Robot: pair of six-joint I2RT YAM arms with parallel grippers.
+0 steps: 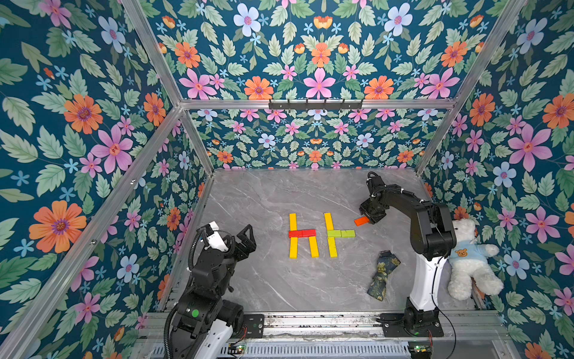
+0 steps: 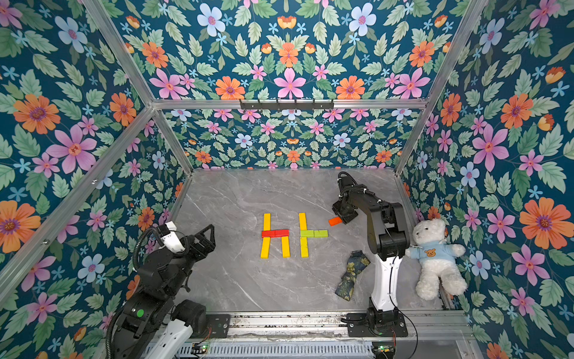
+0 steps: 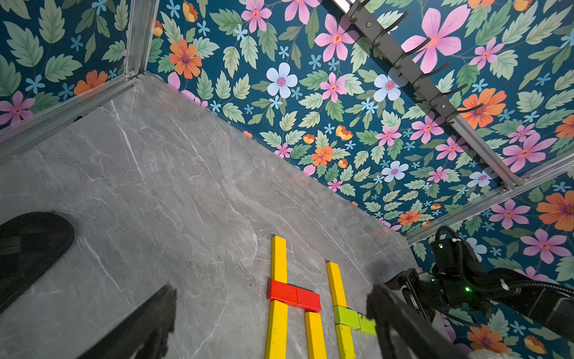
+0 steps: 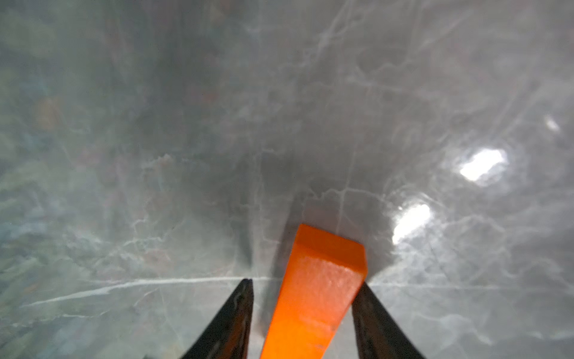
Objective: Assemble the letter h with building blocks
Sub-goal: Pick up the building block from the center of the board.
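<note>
Two block figures lie flat mid-table in both top views. The letter h (image 1: 302, 235) has a long yellow upright (image 1: 293, 235), a red crossbar (image 1: 302, 233) and a short yellow leg (image 1: 313, 247). Beside it a second yellow upright (image 1: 330, 234) carries a lime-green crossbar (image 1: 341, 233) pointing right. To the right an orange block (image 1: 361, 221) (image 4: 313, 295) lies between the fingers of my right gripper (image 1: 368, 219) (image 4: 306, 283). One finger touches it; the other shows a gap. My left gripper (image 1: 248, 241) (image 3: 272, 290) hangs open and empty at the left.
A dark floral cloth scrap (image 1: 382, 275) lies near the right arm's base. A white teddy bear (image 1: 469, 261) in a blue shirt leans by the right wall. Flowered walls close in the grey marble table (image 1: 264, 279) on three sides.
</note>
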